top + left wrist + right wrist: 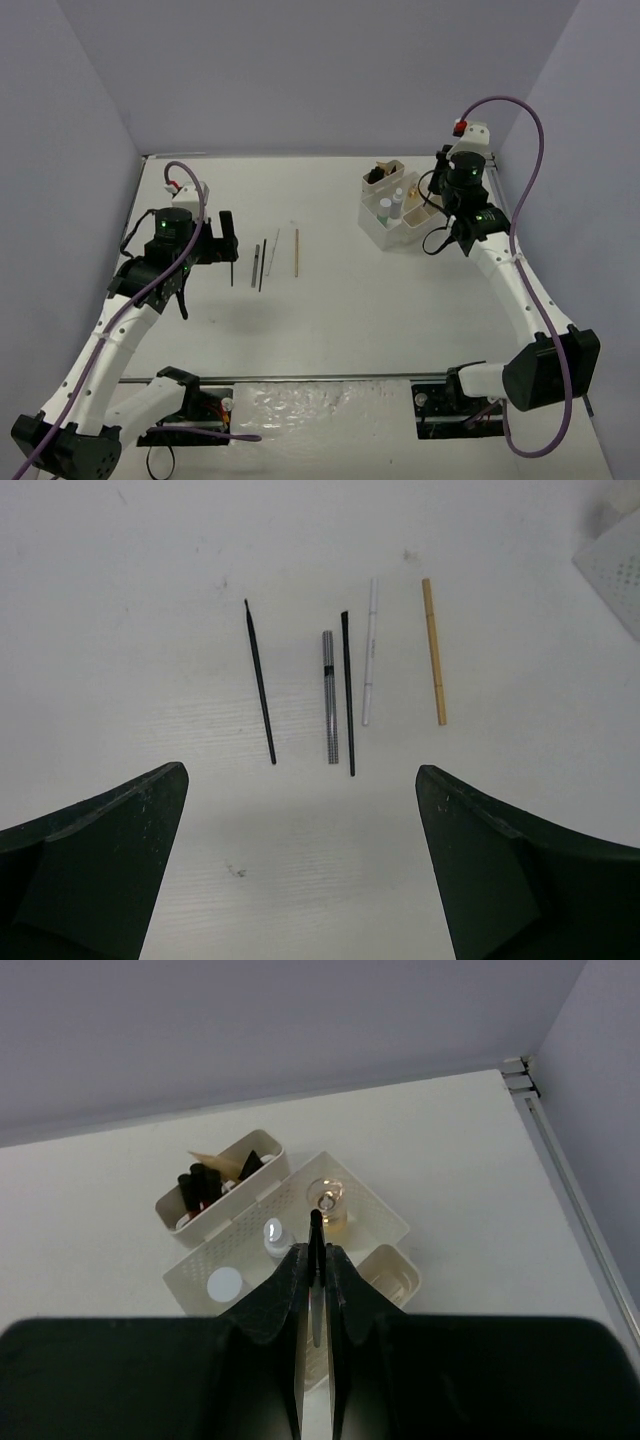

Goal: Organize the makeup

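We see the left gripper [300, 780] hanging wide open above the bench [350, 320], holding nothing. Its two dark fingers [100, 860] frame a row of five loose sticks that lie roughly parallel. A thin black pencil [260, 685] is on the left, then a grey pencil [330, 698] with a second black stick [347, 695] just beside it. Next come a white pencil [369, 655] and, a little apart, a tan pencil [434, 652]. Well away on the right, the right gripper [316, 1252] is closed almost fully on a thin black brush [316, 1225], whose tip pokes out above the white box [380, 1205]. In that box an amber bottle [327, 1202], a grey-capped bottle [273, 1232] and a white-capped bottle [225, 1282] stand in the middle section, while black and red pieces [195, 1188] fill the rear compartment.
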Robot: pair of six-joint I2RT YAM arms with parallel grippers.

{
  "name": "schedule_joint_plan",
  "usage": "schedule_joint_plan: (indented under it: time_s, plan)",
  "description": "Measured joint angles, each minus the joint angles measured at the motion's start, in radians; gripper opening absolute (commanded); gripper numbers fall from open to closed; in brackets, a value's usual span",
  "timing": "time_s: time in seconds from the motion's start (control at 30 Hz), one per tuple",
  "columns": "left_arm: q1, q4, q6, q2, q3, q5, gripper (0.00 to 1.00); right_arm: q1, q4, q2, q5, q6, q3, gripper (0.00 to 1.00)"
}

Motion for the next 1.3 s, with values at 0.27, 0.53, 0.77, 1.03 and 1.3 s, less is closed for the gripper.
schedule_joint_plan:
  time_s: [0.27, 0.53, 0.77, 1.03, 1.3]
  plan:
    - [0.013, -0.003, 0.027, -0.033, -0.154, 0.001, 0.97, -0.081, 0.146, 0.061, 0.021, -0.01, -0.034, 0.0]
    - [0.028, -0.001, 0.033, -0.039, -0.158, 0.002, 0.97, -0.095, 0.284, 0.13, 0.018, -0.003, -0.109, 0.0]
    - [0.029, -0.002, 0.034, -0.04, -0.158, -0.003, 0.97, -0.105, 0.353, 0.19, 0.015, 0.003, -0.209, 0.03]
    - [0.037, -0.002, 0.035, -0.025, -0.158, -0.004, 0.97, -0.119, 0.372, 0.22, -0.005, 0.014, -0.238, 0.36]
    - [0.043, -0.004, 0.033, 0.051, -0.158, -0.007, 0.97, -0.119, 0.331, 0.211, -0.038, 0.029, -0.219, 0.75]
